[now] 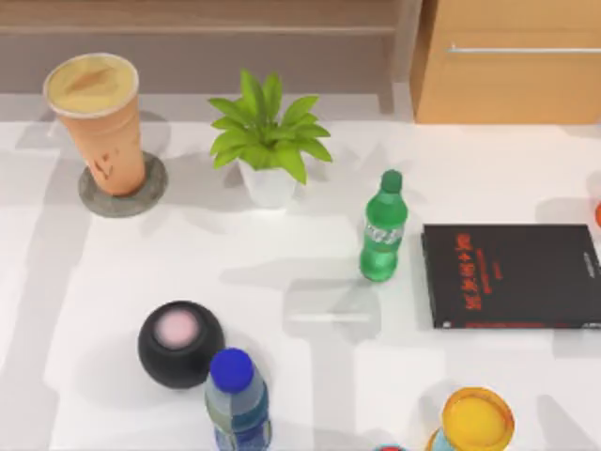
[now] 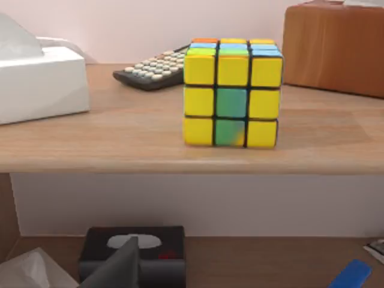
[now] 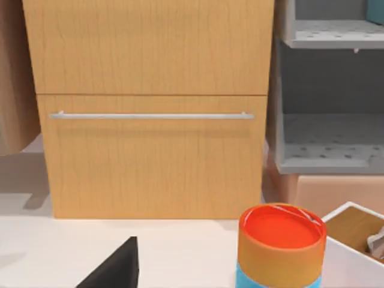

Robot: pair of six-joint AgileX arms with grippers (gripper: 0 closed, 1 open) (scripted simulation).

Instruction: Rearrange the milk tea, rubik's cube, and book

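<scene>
The milk tea (image 1: 94, 117), a tall orange-tan cup with a creamy top, stands on a round grey coaster (image 1: 141, 195) at the table's far left. The rubik's cube (image 2: 231, 93) sits on a wooden shelf (image 2: 120, 138), its mostly yellow face towards the left wrist camera. A dark part of my left gripper (image 2: 120, 267) pokes in below that shelf, well short of the cube. In the right wrist view, a dark part of my right gripper (image 3: 117, 267) hangs over the white table, facing a wooden drawer cabinet (image 3: 150, 156). The book is on the right side of the table.
On the table: a potted plant (image 1: 266, 141), a green bottle (image 1: 382, 230), a thin black volume with red characters (image 1: 512, 274), a black sphere (image 1: 180, 343), a blue-capped bottle (image 1: 237, 399), a yellow-orange container (image 1: 477, 420). A calculator (image 2: 153, 69) and white tissue box (image 2: 39, 81) share the shelf. An orange-topped can (image 3: 281, 246) stands near the right gripper.
</scene>
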